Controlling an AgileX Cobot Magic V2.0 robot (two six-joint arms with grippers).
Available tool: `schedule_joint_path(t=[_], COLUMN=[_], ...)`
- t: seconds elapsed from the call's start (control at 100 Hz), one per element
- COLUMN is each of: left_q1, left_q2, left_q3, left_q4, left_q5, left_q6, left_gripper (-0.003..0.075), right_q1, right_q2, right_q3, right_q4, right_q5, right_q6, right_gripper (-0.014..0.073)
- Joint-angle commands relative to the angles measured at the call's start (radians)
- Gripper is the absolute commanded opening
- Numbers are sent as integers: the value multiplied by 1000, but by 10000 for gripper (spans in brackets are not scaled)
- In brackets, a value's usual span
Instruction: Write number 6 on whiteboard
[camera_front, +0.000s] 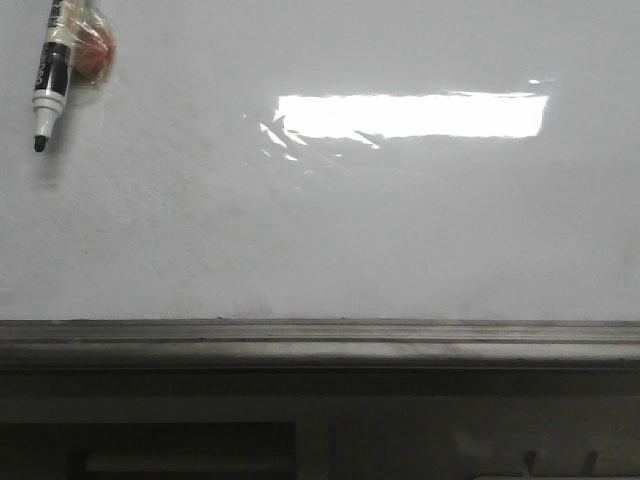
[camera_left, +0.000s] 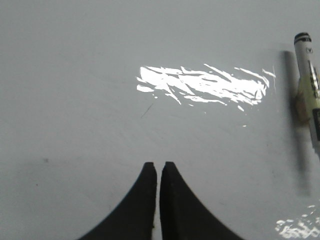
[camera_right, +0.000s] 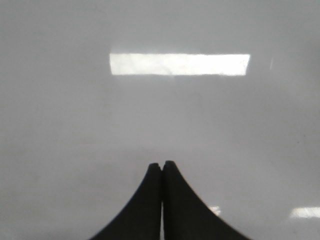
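Front view: whiteboard fills most of frame, dark grey ledge along near edge; no arm visible here.
Marker: marker lies at far left corner of board, black tip pointing toward ledge, uncapped as far as I can tell; clear tape wraps it to a reddish round thing.
Number 6: not on board yet, no black stroke anywhere in 3 views; only a bright glare rectangle and faint smudges.
Left gripper: left gripper hovers over bare board, fingers nearly together, thin slit between, holding nothing; marker near edge of its view, well apart.
Right gripper: right gripper over bare board, fingers pressed together, empty.
Step, my read: fetch marker w/ left arm, it's the closer one. Spread fingers first, grip barrel mid-body clear of the taped lump, keep tip free.
Writing tip: glossy slick surface, so light even pressure, pen near-perpendicular; pick a spot away from glare.
Materials: board smooth, shiny, lightly scuffed; fingers matte black, curved to narrow tips; marker barrel hard white plastic w/ black label.
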Motion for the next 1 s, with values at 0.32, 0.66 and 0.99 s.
schedule_joint_path(t=[0.32,0.66,0.99], left_q1=[-7,-7,-7], left_q2=[-31,205,489], left_q3=[20,-274,-498], left_q4=[-341,-120,-275], left_q5=[-131,229,355], left_q6=[-8,1,220], left_gripper=[-20,-20,-13], right_q1=[-4,-4,-4], right_q2=[-18,237,516], right_q3=[-5,-246,-453], right_q4=[378,264,249], right_q5=[-77,209,394], right_q6=[2,0,-19], right_gripper=[-64,-60,-35])
